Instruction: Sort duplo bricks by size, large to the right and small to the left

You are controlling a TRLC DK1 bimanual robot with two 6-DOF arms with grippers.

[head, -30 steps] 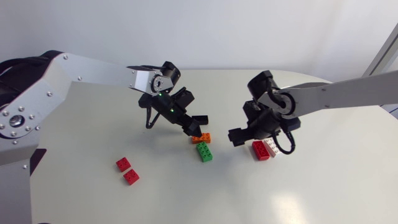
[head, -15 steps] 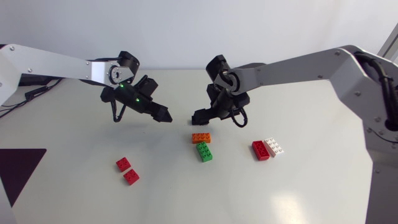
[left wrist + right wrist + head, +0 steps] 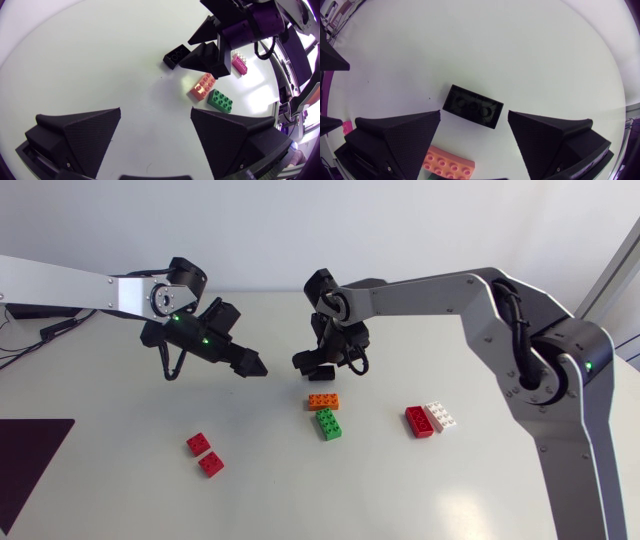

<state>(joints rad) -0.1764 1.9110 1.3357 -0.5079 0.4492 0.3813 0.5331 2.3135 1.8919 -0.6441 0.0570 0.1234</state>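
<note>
Wrist views best show the black brick (image 3: 472,106) ahead of parted right jaws; left jaws gape too.

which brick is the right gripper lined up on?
The black brick: the only one lying between the right gripper's open fingers. The orange brick lies next to it, outside them.
</note>
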